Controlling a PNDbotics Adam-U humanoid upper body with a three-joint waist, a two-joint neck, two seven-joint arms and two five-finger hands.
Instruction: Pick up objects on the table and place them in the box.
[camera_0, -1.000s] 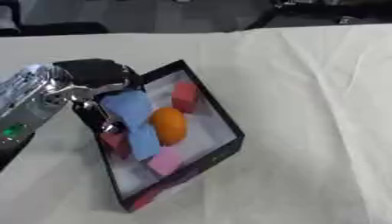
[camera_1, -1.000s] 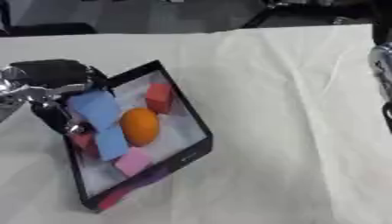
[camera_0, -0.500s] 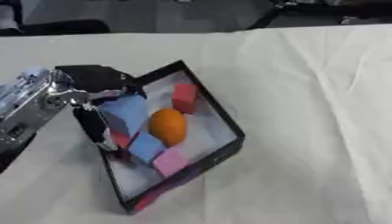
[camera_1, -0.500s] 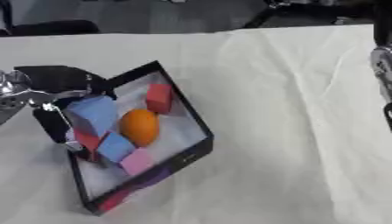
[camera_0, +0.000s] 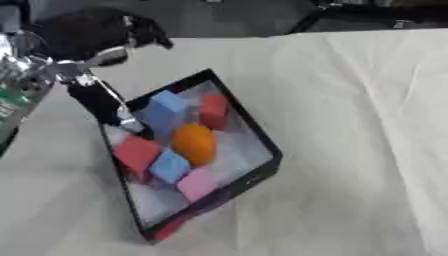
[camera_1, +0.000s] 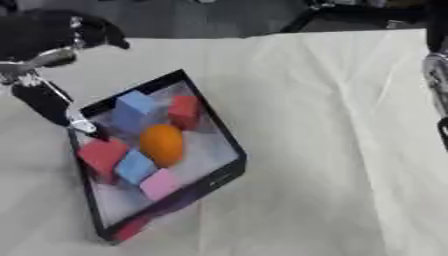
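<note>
Left hand (camera_0: 87, 40) is up in the upper left of the frame, above and just beside the box's (camera_0: 255, 137) far left corner, and it holds nothing: the fingers (camera_0: 109, 102) reach out to the right, spread wide, one long dark one pointing down toward the box's left rim. Whether that tip touches the rim, I cannot tell.

Inside the box, left of centre in the frame, there's a full load: a tall blue block (camera_0: 164, 112) at the far end, a red block (camera_0: 213, 110) right beside it, the orange ball (camera_0: 194, 144) in the middle, a bigger red block (camera_0: 136, 154) on the left wall, a small blue cube (camera_0: 170, 167) against it and a pink cube (camera_0: 198, 184) nearest the camera. They sit packed close, touching or nearly so.

Out on the counter (camera_0: 359, 125), the pale cloth shows no loose objects anywhere in view, so by my read the picking looks finished or very nearly so. Anything left would have to lie outside the frame.

At the right edge of the right eye view, a sliver of the right arm (camera_1: 435, 75) shows; its hand is out of sight.
</note>
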